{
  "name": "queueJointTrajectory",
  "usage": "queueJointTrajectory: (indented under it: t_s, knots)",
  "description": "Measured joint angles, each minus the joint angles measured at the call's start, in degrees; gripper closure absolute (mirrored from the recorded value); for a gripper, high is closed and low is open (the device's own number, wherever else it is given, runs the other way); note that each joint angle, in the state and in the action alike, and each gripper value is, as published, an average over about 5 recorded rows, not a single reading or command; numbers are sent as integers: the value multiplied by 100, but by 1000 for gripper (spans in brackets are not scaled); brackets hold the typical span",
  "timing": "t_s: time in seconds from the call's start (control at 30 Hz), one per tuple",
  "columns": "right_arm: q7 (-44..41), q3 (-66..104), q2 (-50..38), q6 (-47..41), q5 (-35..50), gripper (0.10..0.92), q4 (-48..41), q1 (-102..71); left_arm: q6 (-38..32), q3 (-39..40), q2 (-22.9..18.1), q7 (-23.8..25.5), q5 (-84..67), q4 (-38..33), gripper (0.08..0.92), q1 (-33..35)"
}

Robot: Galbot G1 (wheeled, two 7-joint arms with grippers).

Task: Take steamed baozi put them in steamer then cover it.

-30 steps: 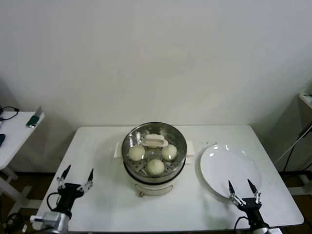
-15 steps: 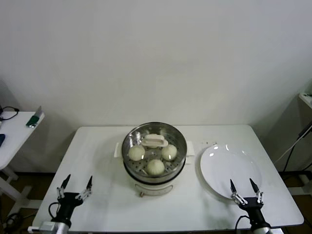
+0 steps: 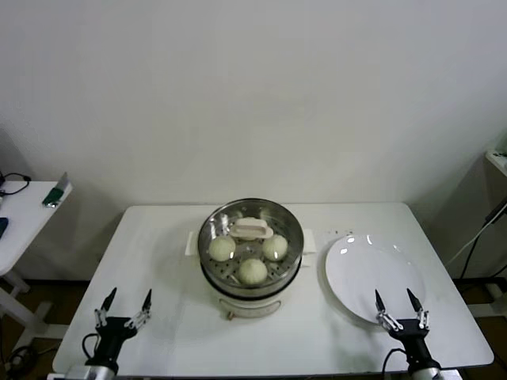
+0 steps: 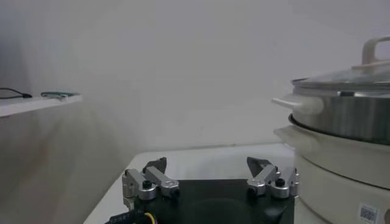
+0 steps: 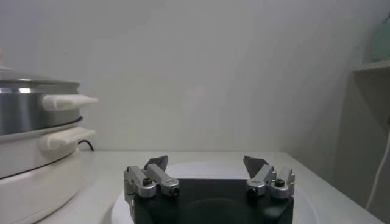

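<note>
Left tool (image 3: pixel 123 304) sits lower and nearer the front edge of the counter (image 3: pixel 158 237) than a second ago, pulled back from its earlier spot; fingers spread wide, nothing between them, touching nothing. Right tool (image 3: pixel 401 305) has barely shifted, a touch higher than before; fingers also spread wide and empty, hovering over the near rim of the white plate (image 3: pixel 372 273). In the wrist views both tools show their two tips far apart with clear gap: left tool (image 4: pixel 210 170), right tool (image 5: pixel 206 168).

Steamer (image 3: pixel 249 241) stands mid-counter, shiny steel basket on a cream-white pot base, same place as earlier. Cover (image 3: pixel 251 229) sits on top of it, clear glass with a cream oblong handle, seated level on the rim. Through the glass three steamed baozi (image 3: pixel 252 270) show clearly, round, smooth, cream-white, lying on the perforated bottom; a fourth is mostly hidden behind the handle. Left wrist view shows the steamer (image 4: pixel 341 152) close beside the left tool with the cover (image 4: pixel 347 76) closed on it. Right wrist view shows the steamer (image 5: pixel 36 146) off to one side and the plate (image 5: pixel 201 167) under the right tool.

Plate lies on the counter right of the steamer, bare. A small side table (image 3: pixel 24 214) stands off to the robot's left.
</note>
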Motion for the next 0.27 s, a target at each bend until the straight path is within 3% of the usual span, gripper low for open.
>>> queueJointTrajectory:
  t_s: [0.27]
  knots:
    - [1, -10, 4, -2, 1, 203, -3, 22, -29, 1, 0, 5, -31, 15, 177, 10]
